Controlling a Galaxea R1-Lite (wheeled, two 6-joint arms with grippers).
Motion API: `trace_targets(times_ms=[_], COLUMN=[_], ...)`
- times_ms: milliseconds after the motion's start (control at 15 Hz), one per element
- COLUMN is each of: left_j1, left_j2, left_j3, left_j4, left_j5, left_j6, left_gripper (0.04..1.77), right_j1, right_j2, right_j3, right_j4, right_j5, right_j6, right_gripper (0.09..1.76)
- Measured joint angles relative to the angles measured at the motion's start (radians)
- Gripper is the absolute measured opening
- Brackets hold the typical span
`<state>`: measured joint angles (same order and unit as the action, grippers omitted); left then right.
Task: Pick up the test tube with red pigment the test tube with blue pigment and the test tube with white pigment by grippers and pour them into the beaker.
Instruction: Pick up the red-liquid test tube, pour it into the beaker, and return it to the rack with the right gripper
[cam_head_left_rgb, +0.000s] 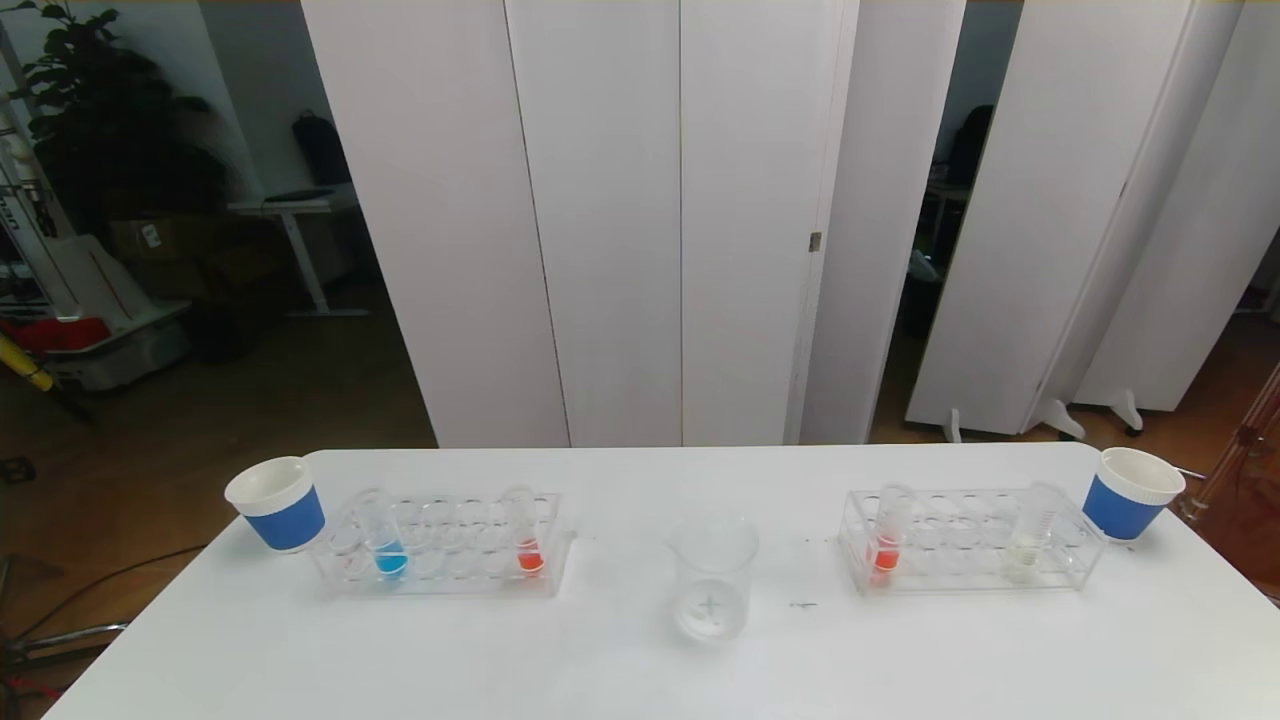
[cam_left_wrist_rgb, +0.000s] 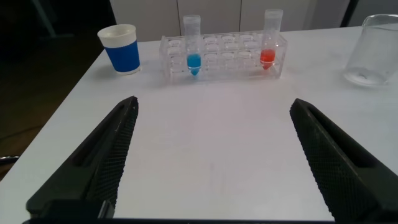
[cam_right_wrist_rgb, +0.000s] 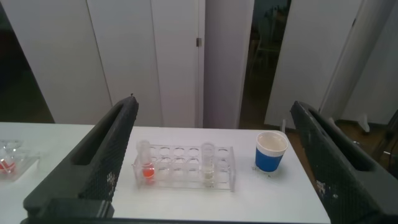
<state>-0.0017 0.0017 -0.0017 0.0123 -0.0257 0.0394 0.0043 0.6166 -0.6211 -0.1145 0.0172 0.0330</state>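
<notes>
Beaker sits upright at table centre, about level with the racks, clear glass, nothing visible in it but a bit of residue at the bottom. It also shows in the left wrist view.

Left rack at roughly 9 o'clock from the beaker: test tube with blue pigment upright in a slot near its left end, red tube upright near its right end. Same pair seen from the left wrist: blue, red.

Right rack at roughly 3 o'clock from the beaker: second red tube upright near its left end, test tube with white pigment upright toward its right end. Right wrist view has them too: red, white.

Blue-and-white paper cups outboard of each rack: left cup just beside the left rack at its 10 o'clock, right cup just beside the right rack at its 2 o'clock.

Left gripper hangs over bare table short of the left rack, jaws wide apart, holding nothing. Right gripper is above and short of the right rack, jaws wide apart, holding nothing. Neither gripper shows in the head view.
</notes>
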Motion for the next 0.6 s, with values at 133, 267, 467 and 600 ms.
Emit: trace_targets(times_ms=[133, 267, 467, 600], left_j1=[0.0, 0.0, 0.0, 0.0], left_j2=[0.0, 0.0, 0.0, 0.0], left_j3=[0.0, 0.0, 0.0, 0.0], left_j4=[0.0, 0.0, 0.0, 0.0], left_j5=[0.0, 0.0, 0.0, 0.0], left_j6=[0.0, 0.0, 0.0, 0.0], left_gripper=[1.74, 1.74, 1.74, 1.74], right_j1=[0.0, 0.003, 0.041, 0.073], right_j2=[0.113, 0.228, 0.369, 0.443], right_j3=[-0.003, -0.001, 0.006, 0.017], right_j4=[-0.079, -0.16, -0.218, -0.229], right_j5=[-0.001, -0.002, -0.003, -0.004], right_j6=[0.014, 0.024, 0.028, 0.029], right_gripper=[1.75, 1.75, 1.75, 1.75])
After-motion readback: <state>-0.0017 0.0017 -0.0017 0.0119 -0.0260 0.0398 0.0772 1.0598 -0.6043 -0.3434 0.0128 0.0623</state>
